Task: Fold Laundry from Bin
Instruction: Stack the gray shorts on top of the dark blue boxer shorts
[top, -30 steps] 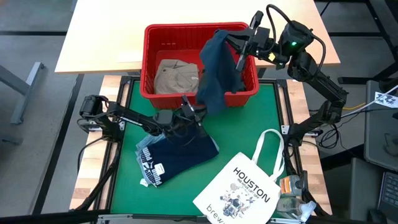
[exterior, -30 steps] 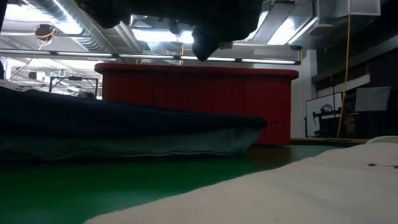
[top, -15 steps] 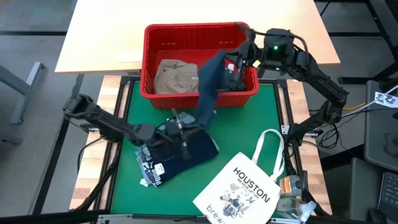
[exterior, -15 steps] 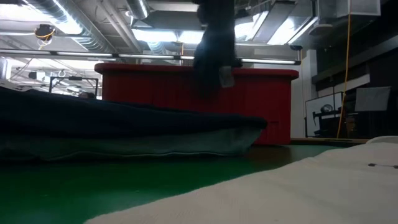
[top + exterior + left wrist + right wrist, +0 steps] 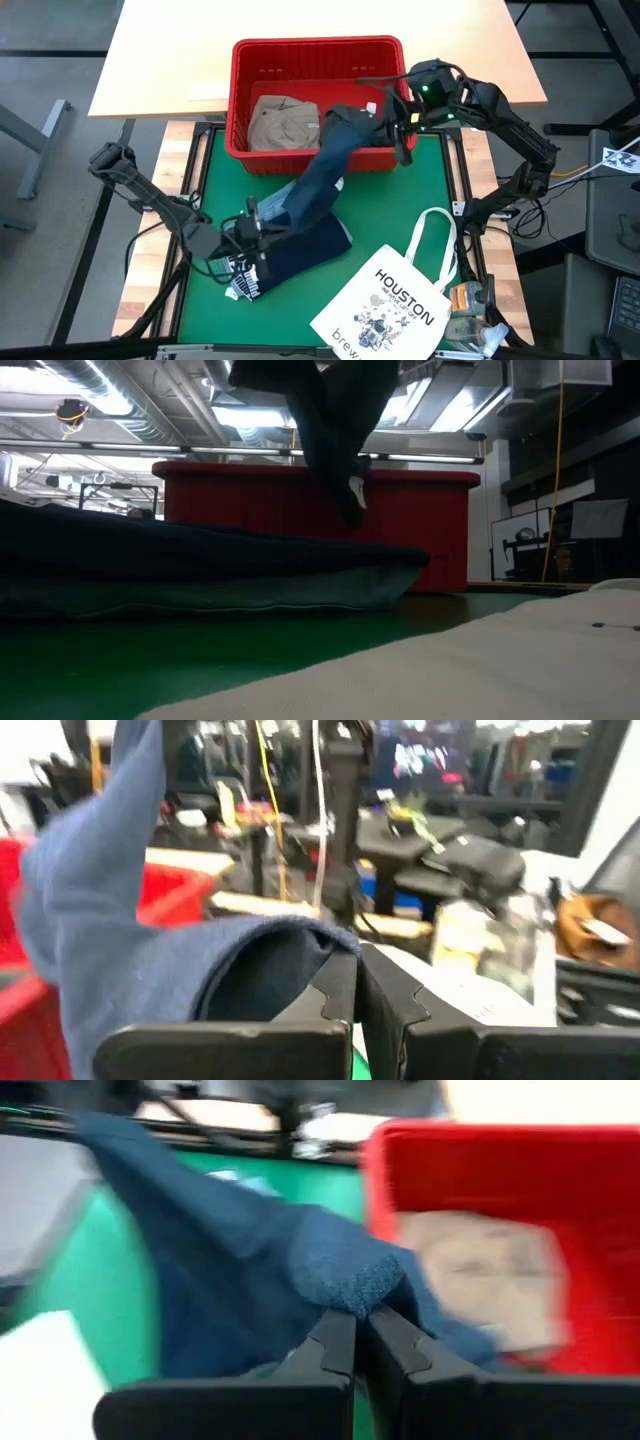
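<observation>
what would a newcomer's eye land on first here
A blue garment stretched in the air between the two arms: the right gripper holds one end over the red bin, the left gripper holds the other high over the folded pile. A white HOUSTON tote bag lies on the green mat's near right.

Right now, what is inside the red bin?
In the red bin lies a khaki-tan garment; the blue garment drapes over its front rim. Anything beneath them is covered.
</observation>
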Action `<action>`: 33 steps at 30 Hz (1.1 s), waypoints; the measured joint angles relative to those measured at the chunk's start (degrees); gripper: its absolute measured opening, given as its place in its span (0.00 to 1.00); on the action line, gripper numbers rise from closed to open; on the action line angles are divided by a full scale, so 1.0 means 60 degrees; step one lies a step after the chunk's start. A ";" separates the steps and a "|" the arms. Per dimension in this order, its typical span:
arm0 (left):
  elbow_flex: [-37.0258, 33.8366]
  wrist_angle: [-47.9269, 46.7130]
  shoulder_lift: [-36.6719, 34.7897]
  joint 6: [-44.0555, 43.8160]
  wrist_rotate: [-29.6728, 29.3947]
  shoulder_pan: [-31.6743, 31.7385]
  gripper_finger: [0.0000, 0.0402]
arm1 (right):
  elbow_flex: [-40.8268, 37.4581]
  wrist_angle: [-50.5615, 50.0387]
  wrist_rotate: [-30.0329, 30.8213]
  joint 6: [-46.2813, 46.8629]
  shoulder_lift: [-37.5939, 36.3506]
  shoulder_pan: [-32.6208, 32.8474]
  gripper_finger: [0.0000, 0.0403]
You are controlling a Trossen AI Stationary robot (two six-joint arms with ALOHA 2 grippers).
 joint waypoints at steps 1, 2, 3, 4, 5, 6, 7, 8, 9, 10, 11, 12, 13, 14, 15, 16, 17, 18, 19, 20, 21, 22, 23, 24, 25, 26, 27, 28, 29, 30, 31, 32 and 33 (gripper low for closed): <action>0.0000 -0.0343 0.0002 -0.0474 0.0102 -0.0125 0.00 | 0.0000 -0.0095 -0.0455 0.0181 0.0051 0.0012 0.02; 0.0000 -0.0652 0.0008 -0.0891 0.0296 -0.0244 0.00 | 0.0000 -0.0146 -0.0897 0.0381 0.0082 0.0064 0.02; 0.0000 -0.0917 0.0011 -0.1213 0.0560 -0.0348 0.00 | -0.0003 -0.0203 -0.1237 0.0587 0.0121 0.0132 0.02; 0.0000 -0.1169 0.0011 -0.1494 0.0835 -0.0432 0.00 | -0.0004 -0.0174 -0.1495 0.0691 0.0147 0.0225 0.02; 0.0000 -0.1402 0.0011 -0.1731 0.1111 -0.0492 0.00 | -0.0004 -0.0086 -0.1694 0.0752 0.0152 0.0372 0.02; 0.0000 -0.1599 0.0011 -0.1931 0.1330 -0.0562 0.00 | -0.0004 0.0001 -0.1823 0.0761 0.0152 0.0542 0.02; 0.0000 -0.1701 0.0014 -0.2047 0.1516 -0.0639 0.00 | -0.0004 0.0140 -0.1930 0.0760 0.0152 0.0723 0.02; 0.0000 -0.1753 0.0015 -0.2127 0.1690 -0.0705 0.00 | -0.0004 0.0329 -0.1989 0.0761 0.0152 0.0930 0.02; 0.0000 -0.1783 0.0015 -0.2177 0.1780 -0.0770 0.00 | -0.0004 0.0492 -0.2011 0.0761 0.0152 0.1144 0.02; 0.0000 -0.1799 0.0015 -0.2219 0.1794 -0.0830 0.00 | -0.0004 0.0608 -0.2024 0.0758 0.0152 0.1349 0.02; 0.0000 -0.1833 0.0015 -0.2242 0.1790 -0.0877 0.00 | -0.0004 0.0761 -0.1986 0.0758 0.0152 0.1547 0.02; 0.0000 -0.1863 0.0015 -0.2253 0.1781 -0.0914 0.00 | -0.0004 0.0914 -0.1871 0.0751 0.0152 0.1711 0.02; 0.0000 -0.1882 0.0015 -0.2253 0.1771 -0.0936 0.00 | -0.0004 0.0976 -0.1673 0.0694 0.0152 0.1853 0.02; 0.0000 -0.1899 0.0015 -0.2254 0.1767 -0.0939 0.00 | -0.0004 0.0979 -0.1426 0.0575 0.0168 0.1973 0.02; 0.0000 -0.1977 0.0015 -0.2257 0.1757 -0.0936 0.00 | 0.0002 0.0984 -0.1103 0.0488 0.0223 0.2079 0.02; 0.0000 -0.2094 0.0015 -0.2262 0.1729 -0.0913 0.00 | 0.0004 0.0980 -0.0720 0.0390 0.0250 0.2150 0.02; 0.0000 -0.2177 0.0017 -0.2262 0.1681 -0.0905 0.00 | 0.0004 0.0944 -0.0359 0.0312 0.0300 0.2151 0.02; 0.0000 -0.2269 0.0018 -0.2262 0.1614 -0.0877 0.00 | 0.0004 0.0924 0.0063 0.0280 0.0411 0.2133 0.02; 0.0000 -0.2362 0.0018 -0.2289 0.1511 -0.0841 0.00 | 0.0004 0.0935 0.0498 0.0277 0.0509 0.2123 0.02; 0.0000 -0.2440 0.0018 -0.2313 0.1405 -0.0809 0.00 | 0.0004 0.0922 0.0845 0.0277 0.0599 0.2114 0.02; 0.0000 -0.2555 0.0018 -0.2355 0.1292 -0.0760 0.00 | 0.0004 0.0917 0.1285 0.0270 0.0745 0.2063 0.02; 0.0000 -0.2640 0.0018 -0.2387 0.1194 -0.0707 0.00 | 0.0004 0.0918 0.1712 0.0214 0.0858 0.1953 0.02; 0.0000 -0.2713 0.0018 -0.2451 0.1120 -0.0641 0.00 | 0.0004 0.0911 0.2110 0.0048 0.0983 0.1870 0.02; 0.0000 -0.2795 0.0018 -0.2488 0.1072 -0.0571 0.00 | 0.0004 0.0921 0.2457 -0.0164 0.1159 0.1810 0.02; 0.0000 -0.2860 0.0018 -0.2536 0.1055 -0.0508 0.00 | 0.0004 0.0928 0.2812 -0.0409 0.1325 0.1728 0.02; 0.0000 -0.2928 0.0018 -0.2557 0.1054 -0.0438 0.00 | 0.0004 0.0921 0.3140 -0.0695 0.1476 0.1616 0.02; 0.0000 -0.2999 0.0018 -0.2560 0.1046 -0.0370 0.00 | 0.0000 0.0930 0.3466 -0.0990 0.1656 0.1494 0.02; 0.0000 -0.3025 0.0018 -0.2564 0.1026 -0.0314 0.00 | 0.0000 0.0985 0.3777 -0.1280 0.1841 0.1387 0.02; 0.0000 -0.3036 0.0018 -0.2567 0.1022 -0.0261 0.00 | 0.0000 0.1084 0.4046 -0.1508 0.2006 0.1290 0.02; 0.0000 -0.3066 0.0018 -0.2567 0.1019 -0.0219 0.00 | 0.0000 0.1255 0.4286 -0.1717 0.2183 0.1154 0.02; 0.0000 -0.3106 0.0018 -0.2567 0.1016 -0.0179 0.00 | 0.0000 0.1407 0.4464 -0.1859 0.2337 0.1028 0.02; 0.0000 -0.3145 0.0018 -0.2567 0.1016 -0.0144 0.00 | 0.0000 0.1571 0.4549 -0.1942 0.2501 0.0917 0.02; 0.0000 -0.3200 0.0018 -0.2570 0.1016 -0.0130 0.00 | 0.0000 0.1774 0.4564 -0.1962 0.2683 0.0843 0.02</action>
